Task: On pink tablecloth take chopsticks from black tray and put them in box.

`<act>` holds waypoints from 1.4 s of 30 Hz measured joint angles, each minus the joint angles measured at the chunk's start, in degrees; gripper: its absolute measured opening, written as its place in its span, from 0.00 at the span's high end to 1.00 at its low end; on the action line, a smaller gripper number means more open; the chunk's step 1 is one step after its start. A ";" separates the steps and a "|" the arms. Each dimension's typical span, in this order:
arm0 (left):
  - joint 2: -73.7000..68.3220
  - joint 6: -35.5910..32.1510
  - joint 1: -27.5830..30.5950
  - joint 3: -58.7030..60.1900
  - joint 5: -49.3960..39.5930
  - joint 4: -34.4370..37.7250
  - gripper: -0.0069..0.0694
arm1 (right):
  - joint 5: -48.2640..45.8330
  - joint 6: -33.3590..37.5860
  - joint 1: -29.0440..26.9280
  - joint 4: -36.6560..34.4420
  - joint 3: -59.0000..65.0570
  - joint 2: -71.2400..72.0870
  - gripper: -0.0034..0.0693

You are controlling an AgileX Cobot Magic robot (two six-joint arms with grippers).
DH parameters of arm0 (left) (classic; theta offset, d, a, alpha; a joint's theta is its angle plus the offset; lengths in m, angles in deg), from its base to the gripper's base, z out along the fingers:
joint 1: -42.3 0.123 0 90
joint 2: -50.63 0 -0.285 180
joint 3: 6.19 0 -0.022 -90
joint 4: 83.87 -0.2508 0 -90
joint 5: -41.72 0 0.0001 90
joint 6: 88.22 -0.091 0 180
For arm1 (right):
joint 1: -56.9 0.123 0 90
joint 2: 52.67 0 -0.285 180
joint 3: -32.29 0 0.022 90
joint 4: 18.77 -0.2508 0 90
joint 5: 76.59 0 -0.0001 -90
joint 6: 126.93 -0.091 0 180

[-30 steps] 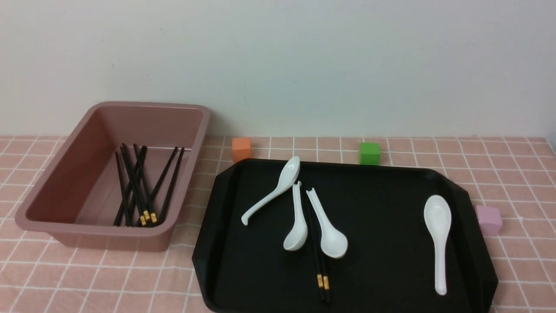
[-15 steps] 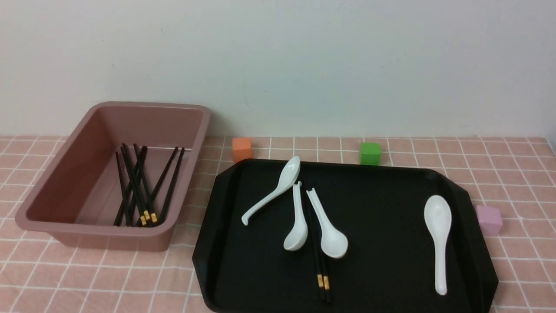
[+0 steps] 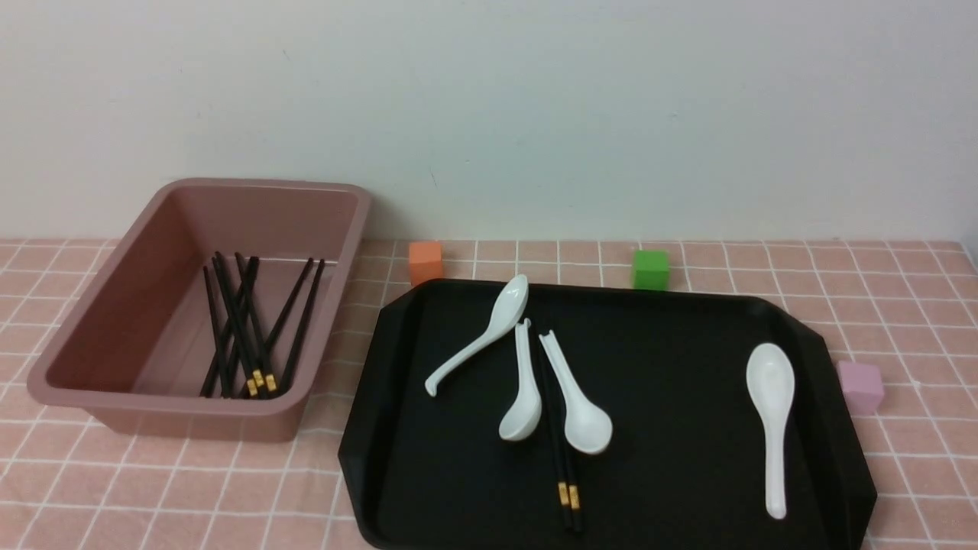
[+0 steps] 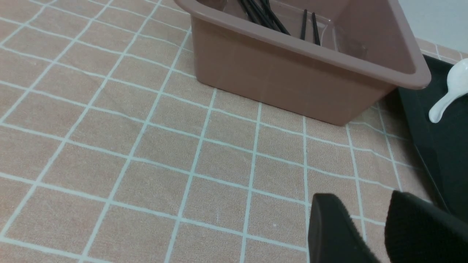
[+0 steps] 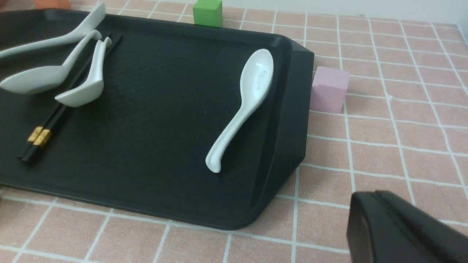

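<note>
Pink tablecloth (image 3: 901, 305) spread as base, carrying black tray (image 3: 672, 489) with box (image 3: 84, 336) just beside for short transfer. Chopsticks (image 3: 564, 481): last pair on tray, wedged between two white spoons (image 3: 584, 416); rest already in box. Left gripper (image 4: 380, 233) low over cloth, slightly parted, holding nothing. Right gripper (image 5: 406, 233) beside tray, apparently pressed together, empty.

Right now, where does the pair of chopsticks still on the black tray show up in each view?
Front view: chopsticks lie low on the black tray, running between two white spoons.
Left wrist view: not in it; only chopsticks inside the box show.
Right wrist view: at the picture's left edge, gold bands visible.
Shared landmark: the two spoons flanking them.
</note>
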 joint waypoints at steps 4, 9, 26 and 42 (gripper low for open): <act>0.00 0.00 0.00 0.00 0.00 0.00 0.60 | -0.17 0.00 0.00 0.00 0.00 0.00 0.97; 0.00 0.00 0.00 0.00 0.00 0.00 0.60 | -0.17 0.00 0.00 0.00 0.00 0.00 0.97; 0.00 0.00 0.00 0.00 0.00 0.00 0.60 | -0.17 0.06 0.00 0.00 0.00 0.00 0.95; 0.00 0.00 0.00 0.00 0.00 0.00 0.60 | -0.17 0.06 0.00 0.18 0.00 0.00 0.94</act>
